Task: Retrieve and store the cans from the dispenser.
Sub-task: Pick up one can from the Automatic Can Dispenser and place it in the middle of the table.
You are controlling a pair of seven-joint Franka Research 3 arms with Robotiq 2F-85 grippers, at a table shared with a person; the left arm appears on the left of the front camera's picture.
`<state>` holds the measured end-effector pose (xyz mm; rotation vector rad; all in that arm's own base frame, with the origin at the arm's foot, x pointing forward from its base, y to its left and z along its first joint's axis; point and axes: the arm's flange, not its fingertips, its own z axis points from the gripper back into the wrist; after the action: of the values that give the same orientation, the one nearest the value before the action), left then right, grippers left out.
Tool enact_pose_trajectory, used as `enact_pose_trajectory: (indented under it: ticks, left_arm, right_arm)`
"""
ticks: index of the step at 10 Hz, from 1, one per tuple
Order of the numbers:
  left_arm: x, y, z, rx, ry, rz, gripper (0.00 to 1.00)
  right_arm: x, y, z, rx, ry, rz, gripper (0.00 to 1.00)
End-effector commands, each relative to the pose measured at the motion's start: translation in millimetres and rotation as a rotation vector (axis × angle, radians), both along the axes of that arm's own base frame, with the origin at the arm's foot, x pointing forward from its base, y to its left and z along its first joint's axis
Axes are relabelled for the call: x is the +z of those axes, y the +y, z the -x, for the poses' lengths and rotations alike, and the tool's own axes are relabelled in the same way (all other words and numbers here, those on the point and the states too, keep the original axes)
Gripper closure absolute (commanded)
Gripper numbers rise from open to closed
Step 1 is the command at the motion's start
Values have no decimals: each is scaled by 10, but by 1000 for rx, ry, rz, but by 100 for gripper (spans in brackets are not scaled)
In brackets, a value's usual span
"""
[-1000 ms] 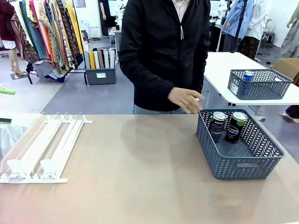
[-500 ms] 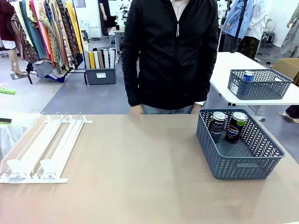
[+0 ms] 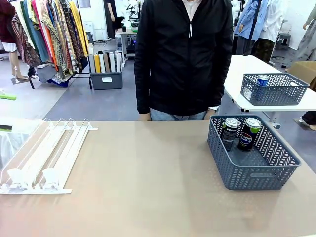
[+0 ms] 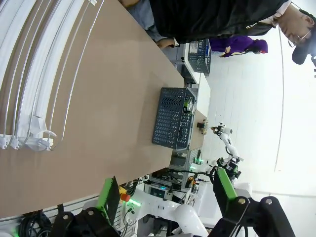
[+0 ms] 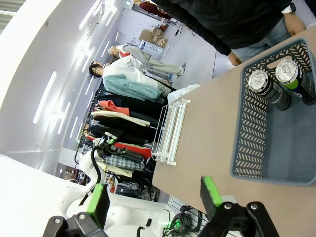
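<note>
Tan table (image 3: 148,187): dispenser (image 3: 44,155) at left edge, grey mesh basket (image 3: 254,160) at right, well apart

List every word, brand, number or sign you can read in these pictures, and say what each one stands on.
"PEPSI", only partly readable: the left can in the basket.
Round Pepsi logo, no clear lettering: the right can.
White label on the far basket: too small to read.

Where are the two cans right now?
In the front view, both cans stand upright, side by side, in the far left corner of the grey basket on the table's right side.
</note>
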<state>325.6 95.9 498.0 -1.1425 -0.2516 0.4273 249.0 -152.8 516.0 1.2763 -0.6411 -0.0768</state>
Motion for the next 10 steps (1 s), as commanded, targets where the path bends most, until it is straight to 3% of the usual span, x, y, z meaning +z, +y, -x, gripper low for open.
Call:
enact_pose_trajectory:
  ticks: [1, 10]
  left_arm:
    - [25, 19, 6, -5, 12, -4, 0]
    - [25, 19, 6, -5, 12, -4, 0]
  right_arm:
    - [26, 11, -32, -2, -37, -15, 0]
    - [26, 11, -32, -2, -37, -15, 0]
